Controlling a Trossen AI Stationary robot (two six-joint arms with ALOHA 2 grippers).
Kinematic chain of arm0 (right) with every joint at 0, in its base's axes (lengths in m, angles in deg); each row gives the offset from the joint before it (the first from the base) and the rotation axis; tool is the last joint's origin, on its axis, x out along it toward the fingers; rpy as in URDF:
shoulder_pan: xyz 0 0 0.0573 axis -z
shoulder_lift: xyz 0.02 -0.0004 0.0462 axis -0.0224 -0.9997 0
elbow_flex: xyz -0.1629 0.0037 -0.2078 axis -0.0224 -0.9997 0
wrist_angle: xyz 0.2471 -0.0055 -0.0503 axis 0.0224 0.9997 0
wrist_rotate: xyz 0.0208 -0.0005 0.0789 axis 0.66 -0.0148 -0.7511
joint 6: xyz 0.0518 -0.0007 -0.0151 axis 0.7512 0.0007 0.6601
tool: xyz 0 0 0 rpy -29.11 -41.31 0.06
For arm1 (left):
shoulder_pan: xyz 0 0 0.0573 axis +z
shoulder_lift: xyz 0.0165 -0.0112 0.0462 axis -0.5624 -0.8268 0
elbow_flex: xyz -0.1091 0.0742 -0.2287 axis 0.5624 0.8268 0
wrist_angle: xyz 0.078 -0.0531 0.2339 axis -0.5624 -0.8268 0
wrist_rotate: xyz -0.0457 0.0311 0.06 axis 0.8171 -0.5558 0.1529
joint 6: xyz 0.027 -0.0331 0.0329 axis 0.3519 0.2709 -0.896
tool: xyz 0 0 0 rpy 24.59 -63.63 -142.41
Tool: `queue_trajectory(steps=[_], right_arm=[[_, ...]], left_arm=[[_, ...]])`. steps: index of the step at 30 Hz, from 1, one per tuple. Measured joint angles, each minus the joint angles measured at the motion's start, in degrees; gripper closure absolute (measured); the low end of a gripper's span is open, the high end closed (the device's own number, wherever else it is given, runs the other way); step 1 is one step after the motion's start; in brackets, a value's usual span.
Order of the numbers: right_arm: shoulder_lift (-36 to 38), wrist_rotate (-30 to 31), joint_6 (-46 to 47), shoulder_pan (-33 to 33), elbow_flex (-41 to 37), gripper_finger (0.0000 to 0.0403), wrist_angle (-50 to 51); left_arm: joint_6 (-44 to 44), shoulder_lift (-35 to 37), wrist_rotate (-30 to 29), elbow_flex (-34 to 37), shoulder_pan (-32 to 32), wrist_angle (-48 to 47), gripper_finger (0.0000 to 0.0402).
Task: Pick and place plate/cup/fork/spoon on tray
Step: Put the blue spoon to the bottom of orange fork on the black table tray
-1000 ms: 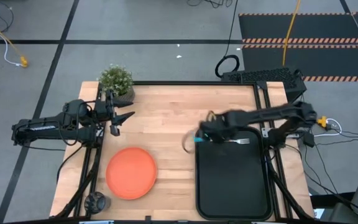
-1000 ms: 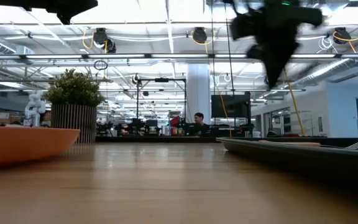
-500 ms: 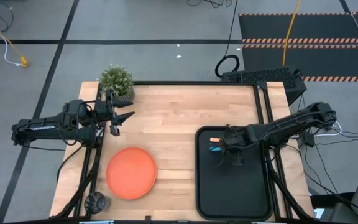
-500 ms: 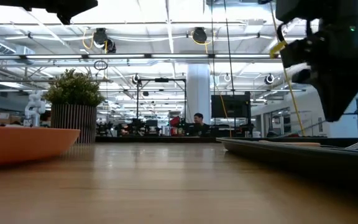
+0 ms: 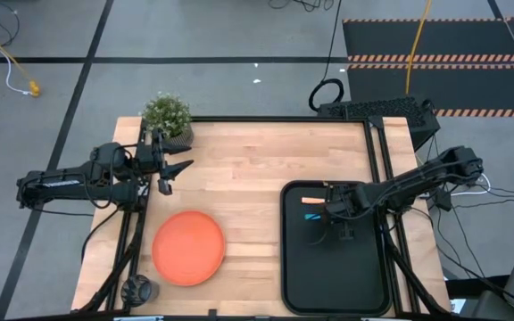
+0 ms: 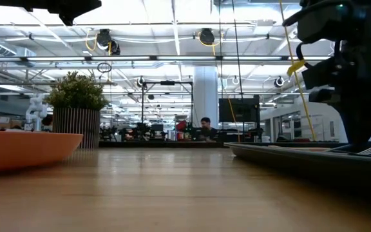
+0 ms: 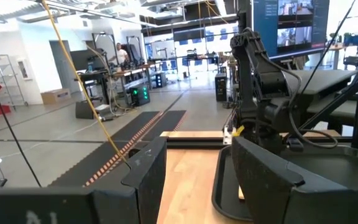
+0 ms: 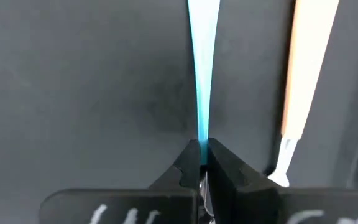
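My right gripper is low over the black tray, shut on the spoon's light blue handle. The spoon's bowl is hidden behind the fingers. The fork lies flat on the tray floor just beyond the spoon, its orange handle alongside the blue one. The orange plate lies on the table at the near left. The dark cup stands at the near left corner. My left gripper hangs open and empty near the plant, above the table. My right gripper pinches the spoon's blue handle between its two fingers. The fingers point almost straight down and meet the handle crosswise at their tips. The handle, turned on its edge, runs past the fingertips toward the table's left, just over the tray floor; whether it touches I cannot tell.
A grey pot with a green plant stands at the table's far left corner. Bare wood lies between the plate and the tray. The near half of the tray floor is bare.
My right gripper has carried the spoon from the tray's far left corner toward the table's right, over the tray, and has come down close to the tray floor beside the fork. It has stayed shut on the handle.
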Motion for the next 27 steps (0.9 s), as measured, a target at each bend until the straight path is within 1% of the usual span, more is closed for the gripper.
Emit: queue_trajectory(steps=[11, 24, 27], right_arm=[[0.00, -0.02, -0.02, 0.02, -3.69, 0.0403, -6.00], [0.02, 0.09, -0.77, 0.07, -4.20, 0.0403, -6.67], [0.01, 0.07, 0.00, 0.07, -4.22, 0.0395, -6.69]], left_arm=[[0.00, -0.02, 0.00, -0.02, 0.00, -0.34, 0.0215], [-0.02, -0.02, 0.00, -0.02, 0.00, -0.41, 0.0215], [-0.02, -0.02, -0.02, -0.02, 0.00, -0.43, 0.0215]])
